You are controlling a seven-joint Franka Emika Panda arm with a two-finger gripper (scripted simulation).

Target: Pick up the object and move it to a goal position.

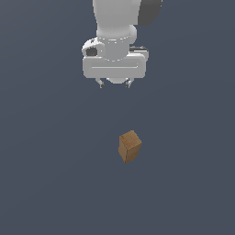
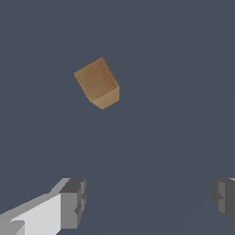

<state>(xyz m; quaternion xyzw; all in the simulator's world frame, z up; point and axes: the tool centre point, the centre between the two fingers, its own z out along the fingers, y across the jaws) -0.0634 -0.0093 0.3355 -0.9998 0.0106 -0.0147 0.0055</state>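
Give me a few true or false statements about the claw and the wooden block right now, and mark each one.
1. The claw holds the wooden block. False: it grips nothing, and the block is apart from it.
2. The claw's fingers are spread apart. True.
3. The block shows wood grain. True.
4. Two blocks are in the scene. False: only one shows.
5. In the exterior view, the block is slightly toward the exterior view's right of the claw. True.

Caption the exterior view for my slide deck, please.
Open hand poised apart from the upright wooden block.
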